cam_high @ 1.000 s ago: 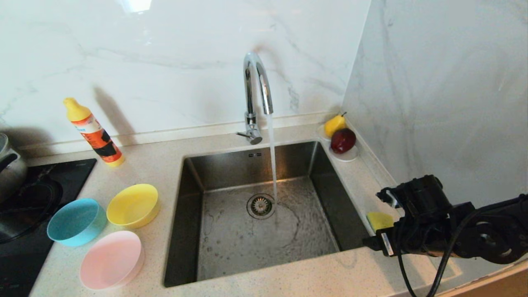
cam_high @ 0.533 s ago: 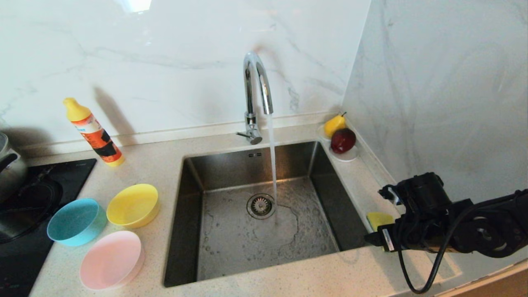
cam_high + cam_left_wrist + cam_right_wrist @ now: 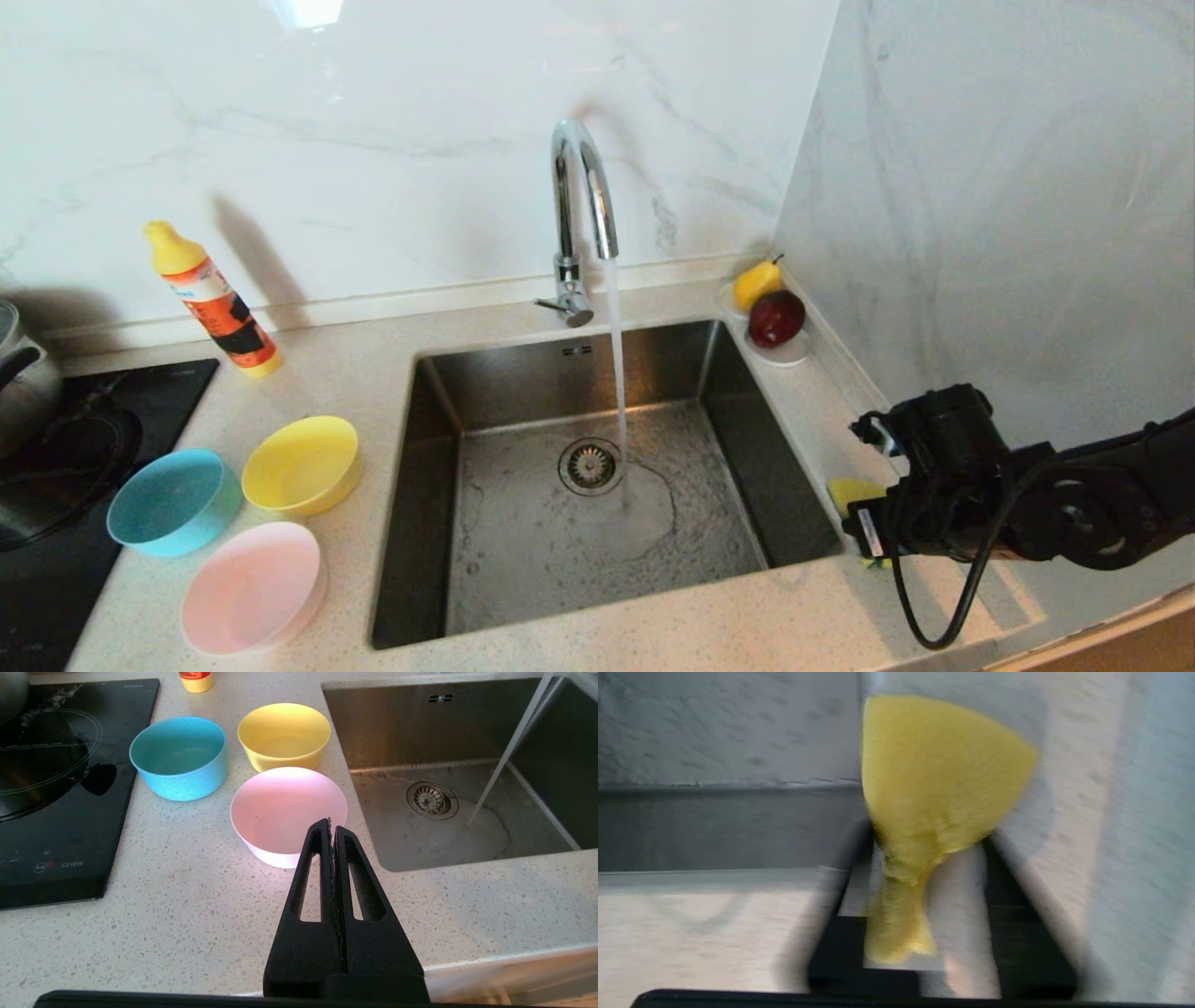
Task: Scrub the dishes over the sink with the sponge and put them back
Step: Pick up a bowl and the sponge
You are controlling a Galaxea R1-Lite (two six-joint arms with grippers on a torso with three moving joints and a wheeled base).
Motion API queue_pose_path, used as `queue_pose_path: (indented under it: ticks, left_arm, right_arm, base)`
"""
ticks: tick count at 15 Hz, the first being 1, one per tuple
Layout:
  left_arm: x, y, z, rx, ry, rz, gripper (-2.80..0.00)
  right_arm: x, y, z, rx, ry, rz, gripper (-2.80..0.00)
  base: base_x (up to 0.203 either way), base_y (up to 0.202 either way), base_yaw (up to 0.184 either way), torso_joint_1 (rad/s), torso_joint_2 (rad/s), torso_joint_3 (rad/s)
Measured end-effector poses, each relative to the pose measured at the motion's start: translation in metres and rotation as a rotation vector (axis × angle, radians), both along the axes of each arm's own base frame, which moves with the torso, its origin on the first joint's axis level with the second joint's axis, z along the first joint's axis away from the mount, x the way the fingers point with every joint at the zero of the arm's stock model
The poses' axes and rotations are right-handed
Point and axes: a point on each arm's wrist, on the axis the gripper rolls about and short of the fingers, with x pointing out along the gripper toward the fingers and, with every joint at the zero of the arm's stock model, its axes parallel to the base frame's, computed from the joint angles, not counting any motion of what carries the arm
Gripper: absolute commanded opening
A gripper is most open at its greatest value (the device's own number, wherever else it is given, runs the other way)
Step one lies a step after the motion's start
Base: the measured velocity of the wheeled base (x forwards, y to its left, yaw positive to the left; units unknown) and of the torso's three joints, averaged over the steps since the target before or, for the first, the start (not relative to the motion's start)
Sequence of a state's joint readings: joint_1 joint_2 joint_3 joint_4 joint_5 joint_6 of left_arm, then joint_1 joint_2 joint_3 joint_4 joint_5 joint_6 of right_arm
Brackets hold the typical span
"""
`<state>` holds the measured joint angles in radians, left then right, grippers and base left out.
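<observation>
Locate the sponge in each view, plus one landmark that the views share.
Head view: sponge on the counter by the sink's right rim, partly hidden by the right claw.
Left wrist view: not in it.
Right wrist view: sponge fills the middle, pinched between the right claw's fingers.
Shared landmark: the sink, in all three.

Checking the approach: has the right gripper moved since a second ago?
Yes. The right gripper has shifted slightly left toward the sink edge, covering more of the sponge.
</observation>
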<state>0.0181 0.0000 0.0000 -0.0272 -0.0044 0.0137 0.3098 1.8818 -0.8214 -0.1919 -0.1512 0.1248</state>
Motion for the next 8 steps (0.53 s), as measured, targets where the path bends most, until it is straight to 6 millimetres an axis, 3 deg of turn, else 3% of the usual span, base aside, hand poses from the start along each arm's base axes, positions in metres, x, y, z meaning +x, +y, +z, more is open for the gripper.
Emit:
queue_pose_path:
  ticks: [8]
  left_arm:
    - [0.000, 0.000, 0.000, -0.001, 0.000, 0.000, -2.80]
  right_arm:
    - [-0.004, -0.002, 0.011, 0.000, -0.021, -0.002, -2.80]
  base:
    - [0.000, 0.000, 0.000, 0.000, 0.00, 0.000]
